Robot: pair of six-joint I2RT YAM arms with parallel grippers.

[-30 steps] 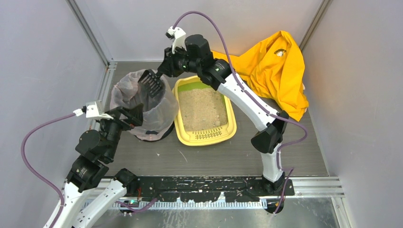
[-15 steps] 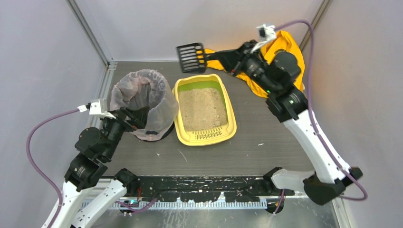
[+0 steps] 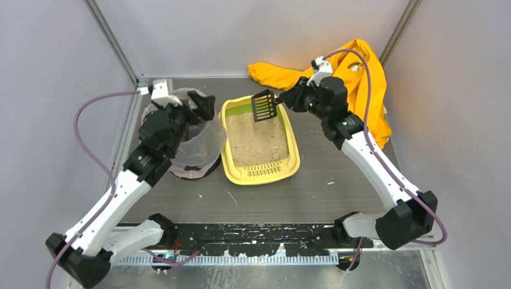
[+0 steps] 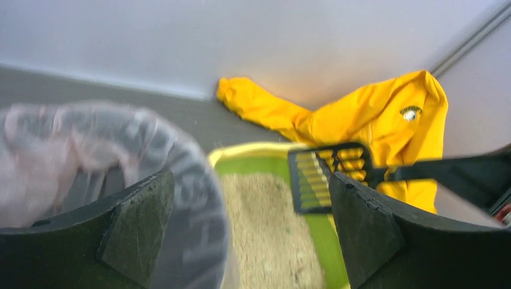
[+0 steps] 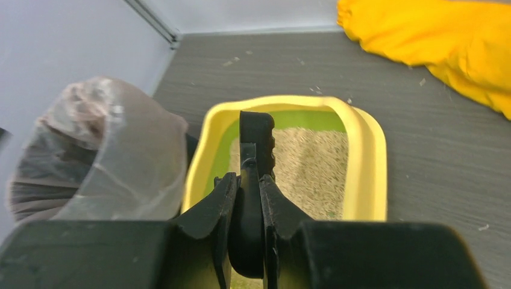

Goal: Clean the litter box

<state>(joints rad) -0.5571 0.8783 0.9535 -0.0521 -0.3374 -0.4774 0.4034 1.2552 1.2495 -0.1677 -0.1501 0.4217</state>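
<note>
The yellow litter box (image 3: 293, 158) with its green inner wall and beige litter lies at the table's middle; its rim (image 5: 369, 162) and green wall (image 4: 328, 247) also show in the wrist views. My right gripper (image 3: 284, 99) is shut on the handle of a black slotted scoop (image 3: 264, 105), whose head hangs over the box's far end. In the right wrist view the gripper (image 5: 248, 198) pinches the scoop (image 5: 256, 138) edge-on. My left gripper (image 3: 199, 111) is open and empty above the bin's right rim, with its fingers (image 4: 129, 235) wide apart.
A round bin (image 3: 196, 144) lined with a translucent bag stands against the box's left side, also seen as the bin (image 4: 90, 156) and the bin (image 5: 102, 156). A yellow cloth (image 3: 355, 84) lies crumpled at the back right corner. Walls close in left, right and behind.
My right arm swung the scoop from over the bin out to the back right, then back over the box's far end. My left arm rose and reached forward over the bin.
</note>
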